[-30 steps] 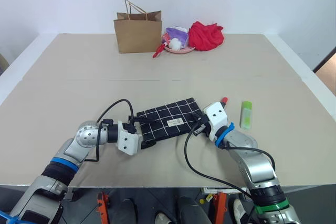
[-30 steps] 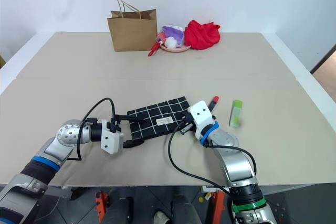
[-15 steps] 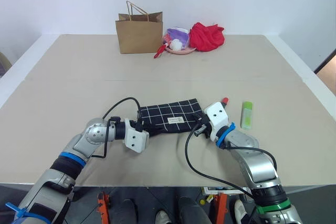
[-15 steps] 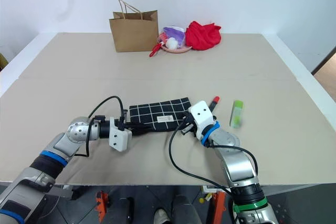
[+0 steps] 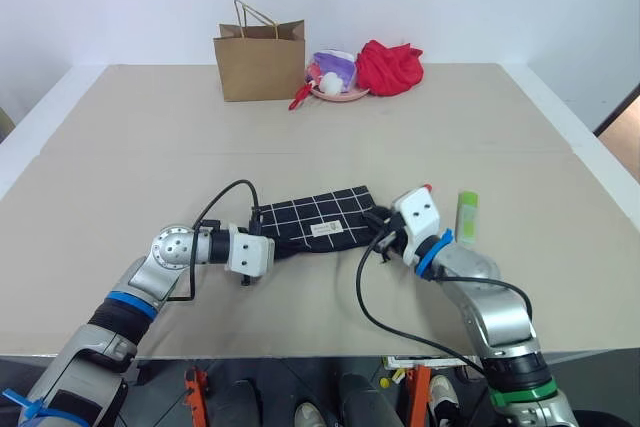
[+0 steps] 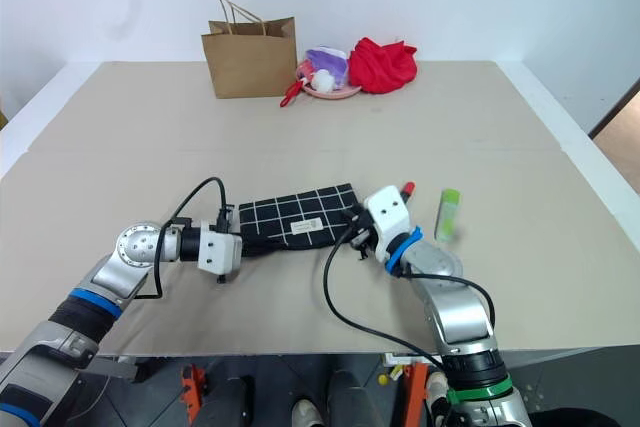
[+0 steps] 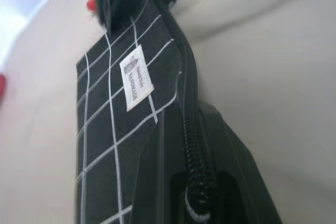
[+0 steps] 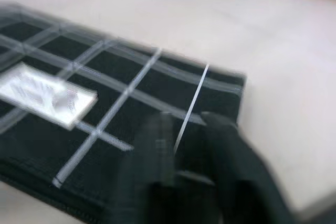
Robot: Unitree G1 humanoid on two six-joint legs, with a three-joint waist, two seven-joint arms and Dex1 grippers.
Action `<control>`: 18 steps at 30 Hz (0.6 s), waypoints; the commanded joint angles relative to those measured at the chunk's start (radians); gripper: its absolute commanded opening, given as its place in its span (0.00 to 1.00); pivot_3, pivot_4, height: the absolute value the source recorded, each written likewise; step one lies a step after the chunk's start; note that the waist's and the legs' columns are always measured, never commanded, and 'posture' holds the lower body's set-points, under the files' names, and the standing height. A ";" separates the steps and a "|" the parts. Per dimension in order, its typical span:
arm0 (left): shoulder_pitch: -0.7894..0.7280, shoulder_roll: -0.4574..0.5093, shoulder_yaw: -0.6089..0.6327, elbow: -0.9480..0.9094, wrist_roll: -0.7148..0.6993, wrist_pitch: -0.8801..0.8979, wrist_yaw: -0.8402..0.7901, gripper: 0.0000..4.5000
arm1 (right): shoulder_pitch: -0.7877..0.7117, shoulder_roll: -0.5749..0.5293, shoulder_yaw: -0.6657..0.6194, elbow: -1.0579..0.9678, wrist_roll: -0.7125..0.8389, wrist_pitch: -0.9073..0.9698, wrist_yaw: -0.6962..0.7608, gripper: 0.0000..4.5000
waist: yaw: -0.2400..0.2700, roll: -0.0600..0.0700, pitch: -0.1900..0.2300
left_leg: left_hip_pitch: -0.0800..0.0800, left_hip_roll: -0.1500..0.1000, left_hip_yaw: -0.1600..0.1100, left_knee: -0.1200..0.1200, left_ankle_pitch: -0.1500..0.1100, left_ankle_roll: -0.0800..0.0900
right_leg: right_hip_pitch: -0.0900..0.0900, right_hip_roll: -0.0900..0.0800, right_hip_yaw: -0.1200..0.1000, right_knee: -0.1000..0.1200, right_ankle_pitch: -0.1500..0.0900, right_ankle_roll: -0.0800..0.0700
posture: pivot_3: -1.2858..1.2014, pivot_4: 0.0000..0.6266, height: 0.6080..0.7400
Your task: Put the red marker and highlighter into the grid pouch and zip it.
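Two grippers are seen at the near part of the tan surface point(image 5: 120, 147), one at each end of the grid pouch point(image 5: 318, 219). The left gripper point(image 5: 262, 243) is pressed together on the pouch's near left end; in the left wrist view its black fingers point(image 7: 210, 182) are seen clamped on the zipper edge of the pouch, with the white grid lines and the small white label point(image 7: 135, 77) running away from them. The right gripper point(image 5: 383, 237) is placed at the pouch's right end. In the right wrist view its fingers point(image 8: 157, 150) are seen blurred over the pouch's corner with a narrow gap between them, and whether the fabric is gripped or merely touched cannot be told.

The pouch is laid flat between the two grippers, its long side running from near left to far right. Just behind the right gripper's white housing, the red marker point(image 5: 427, 188) is partly hidden, so that only its red tip is seen on the surface. The highlighter point(image 5: 466, 217) is laid just to the right of that, apart from the pouch and from both grippers.

Well apart, at the far edge of the surface, a brown paper bag point(image 5: 260, 63) is stood upright; beside it a pink dish point(image 5: 336, 90) with small items and a bunched red cloth point(image 5: 390, 67) are set.
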 commanded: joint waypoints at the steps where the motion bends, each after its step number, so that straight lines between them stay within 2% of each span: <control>1: 0.015 0.000 0.057 -0.120 -0.097 0.151 -0.010 0.00 | -0.057 -0.031 -0.108 -0.176 0.122 0.072 0.022 0.66 | 0.001 0.001 0.001 | -0.001 0.000 0.000 0.000 0.000 0.000 | 0.000 0.000 0.000 0.000 0.000 0.000 | 0.52 0.24 1.00; 4: 0.037 -0.020 0.083 -0.189 -0.159 0.252 -0.008 0.00 | -0.046 -0.061 -0.193 -0.259 0.225 0.155 0.030 0.98 | 0.003 0.000 0.001 | -0.001 0.000 0.000 0.000 0.000 0.000 | 0.000 0.000 0.000 0.000 -0.001 0.001 | 0.52 0.24 1.00; 10: 0.056 -0.042 0.123 -0.255 -0.208 0.373 -0.010 0.00 | 0.106 -0.137 -0.238 -0.317 0.316 0.218 0.088 0.98 | 0.008 0.000 0.001 | -0.001 0.000 -0.003 0.000 -0.001 0.001 | 0.001 0.000 -0.003 0.000 -0.003 -0.001 | 0.52 0.24 1.00; 18: 0.069 -0.070 0.155 -0.271 -0.207 0.429 0.021 0.00 | 0.163 -0.123 -0.211 -0.317 0.346 0.253 0.048 0.98 | 0.000 0.000 0.001 | 0.001 0.000 -0.004 0.001 0.000 0.001 | 0.001 0.000 -0.003 0.000 -0.002 -0.004 | 0.52 0.24 1.00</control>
